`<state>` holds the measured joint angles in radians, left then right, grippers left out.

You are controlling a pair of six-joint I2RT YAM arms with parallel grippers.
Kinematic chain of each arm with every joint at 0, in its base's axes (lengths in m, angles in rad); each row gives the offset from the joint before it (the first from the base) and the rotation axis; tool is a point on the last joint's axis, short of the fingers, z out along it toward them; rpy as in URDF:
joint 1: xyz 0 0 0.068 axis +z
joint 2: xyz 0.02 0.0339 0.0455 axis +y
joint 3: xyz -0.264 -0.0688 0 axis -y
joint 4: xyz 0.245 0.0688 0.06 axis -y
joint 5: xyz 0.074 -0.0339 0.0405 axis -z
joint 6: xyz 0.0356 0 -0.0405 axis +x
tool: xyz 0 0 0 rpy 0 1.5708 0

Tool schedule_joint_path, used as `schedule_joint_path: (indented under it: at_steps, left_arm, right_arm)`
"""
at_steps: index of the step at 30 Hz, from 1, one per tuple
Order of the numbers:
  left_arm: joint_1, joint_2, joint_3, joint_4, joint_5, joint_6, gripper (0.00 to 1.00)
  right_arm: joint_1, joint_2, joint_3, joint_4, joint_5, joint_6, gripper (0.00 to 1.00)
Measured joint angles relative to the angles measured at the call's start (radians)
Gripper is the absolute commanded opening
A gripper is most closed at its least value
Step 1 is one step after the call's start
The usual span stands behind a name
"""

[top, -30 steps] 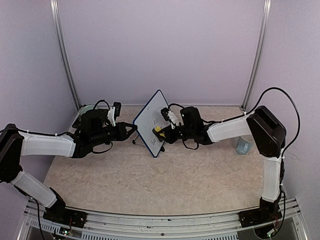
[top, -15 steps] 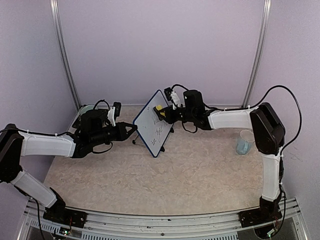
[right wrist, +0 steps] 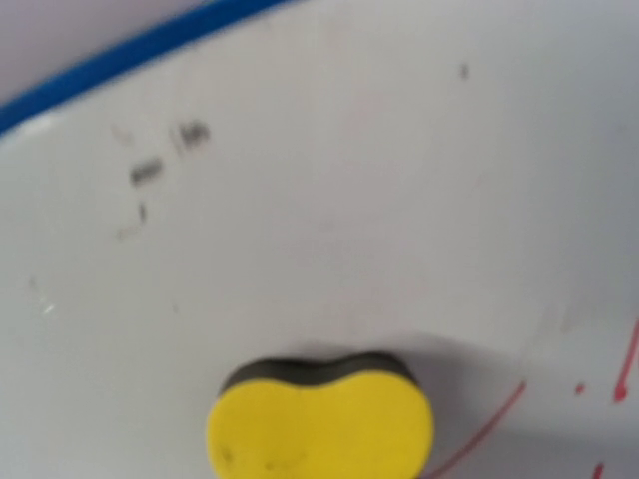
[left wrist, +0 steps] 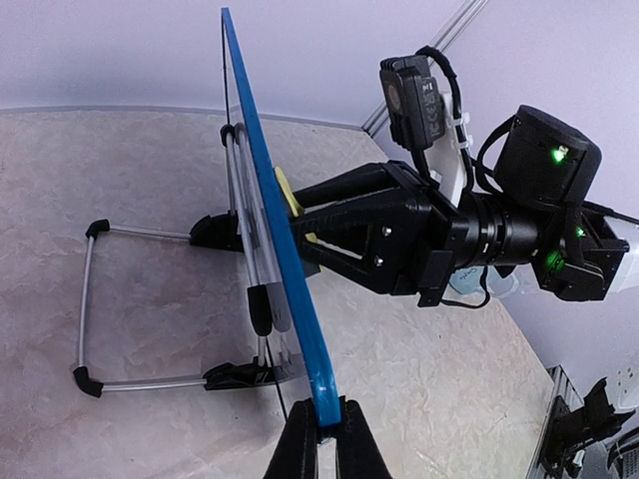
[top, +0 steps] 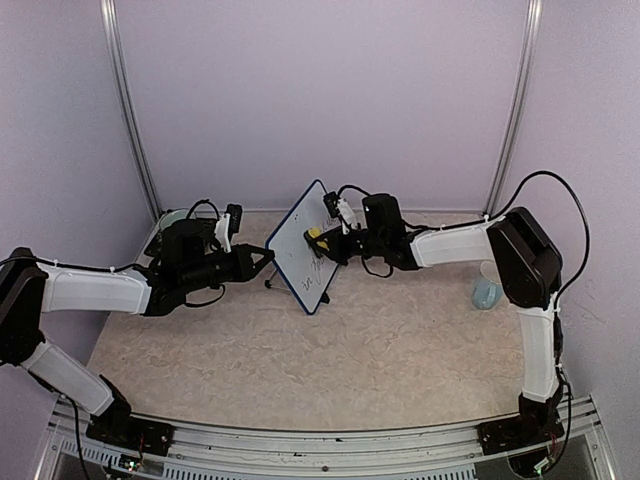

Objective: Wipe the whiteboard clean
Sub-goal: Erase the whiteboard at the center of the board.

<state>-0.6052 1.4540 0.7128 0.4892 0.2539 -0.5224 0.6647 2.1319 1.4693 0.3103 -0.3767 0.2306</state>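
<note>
The whiteboard (top: 300, 258) stands tilted on the table, blue-framed, with dark scribbles on its face. My left gripper (top: 268, 256) is shut on its blue frame edge (left wrist: 327, 424). My right gripper (top: 322, 244) is shut on a yellow sponge (top: 314, 233) and presses it against the upper middle of the board. In the right wrist view the sponge (right wrist: 319, 424) lies flat on the white face (right wrist: 349, 200), with faint black smudges (right wrist: 165, 165) near the top edge and red marks (right wrist: 619, 369) at lower right. My own right fingers are hidden there.
A translucent cup (top: 487, 290) stands on the table at the right, near my right arm's elbow. The board's wire stand with black feet (left wrist: 85, 309) spreads out behind it. Metal posts and walls close off the back and sides.
My right gripper carried the sponge from about the middle of the board up to its upper part, then back down to the upper middle. My left gripper has held still on the frame.
</note>
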Motion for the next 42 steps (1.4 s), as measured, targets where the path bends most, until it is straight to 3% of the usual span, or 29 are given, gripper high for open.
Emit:
schedule_joint_path:
  at_steps: [21, 37, 42]
  left_arm:
    - [0.0, 0.0, 0.0, -0.003, 0.0, 0.0, 0.05]
    - [0.0, 0.0, 0.0, 0.0, 0.001, 0.0, 0.04]
    - [0.0, 0.0, 0.0, 0.0, 0.001, 0.0, 0.0]
  right_arm:
    - [0.01, -0.019, -0.143, 0.054, -0.013, 0.002, 0.01]
    - [0.024, -0.061, -0.193, -0.01, -0.009, -0.003, 0.01]
    - [0.03, -0.084, -0.204, -0.014, -0.002, -0.002, 0.01]
